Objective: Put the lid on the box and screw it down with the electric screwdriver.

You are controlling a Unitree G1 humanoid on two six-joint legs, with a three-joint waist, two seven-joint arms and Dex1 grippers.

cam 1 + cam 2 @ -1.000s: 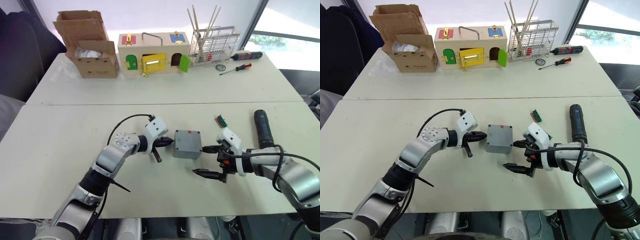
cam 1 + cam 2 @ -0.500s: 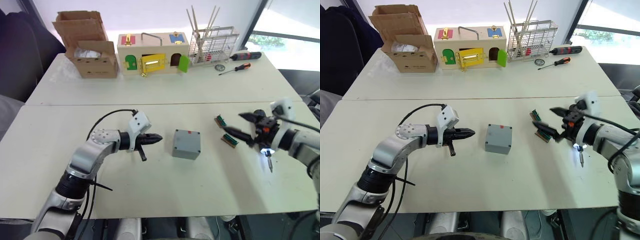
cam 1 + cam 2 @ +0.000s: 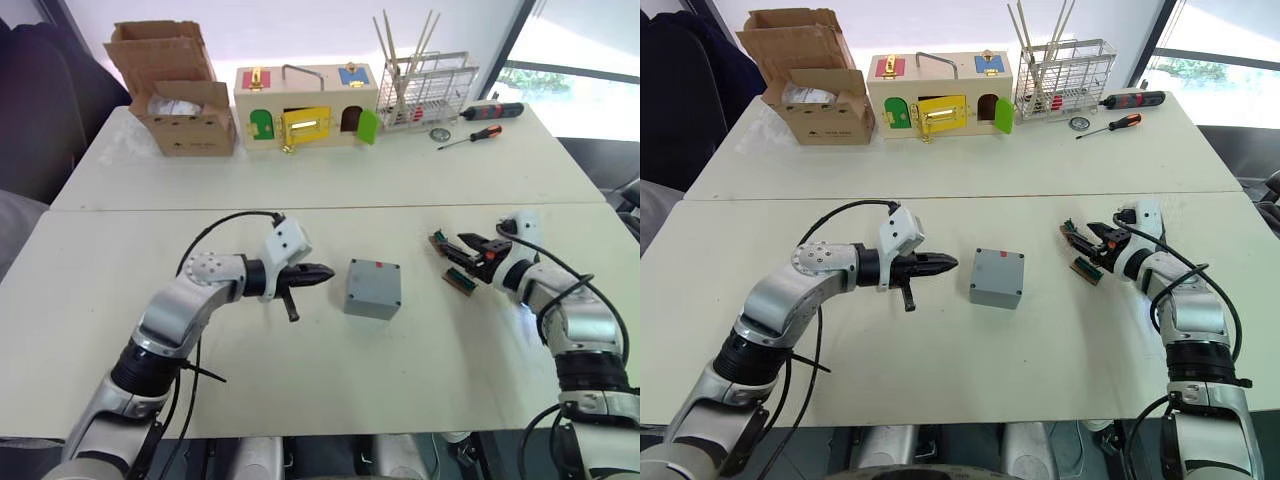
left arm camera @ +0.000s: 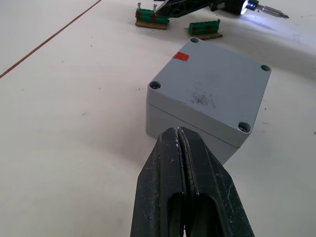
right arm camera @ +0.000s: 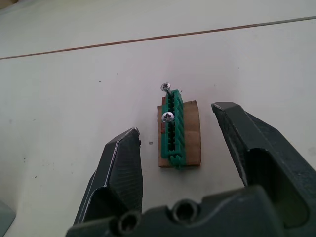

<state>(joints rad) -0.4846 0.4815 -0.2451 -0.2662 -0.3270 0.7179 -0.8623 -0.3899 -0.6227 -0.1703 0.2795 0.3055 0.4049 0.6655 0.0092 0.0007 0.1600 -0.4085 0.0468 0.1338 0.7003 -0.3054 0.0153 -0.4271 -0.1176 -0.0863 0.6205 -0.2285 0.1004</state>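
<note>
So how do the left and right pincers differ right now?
The left pincer is shut and empty, pointing at the lidded box; the right pincer is open, either side of a green screw holder. The left is nearer the box than the right. Neither holds anything.

The small square grey plastic box (image 3: 373, 289) sits upright mid-desk, closed by the shallow grey plastic lid (image 4: 212, 90), which lies flat and flush on top, with a screw hole at each corner and a small red mark near one edge.
</note>
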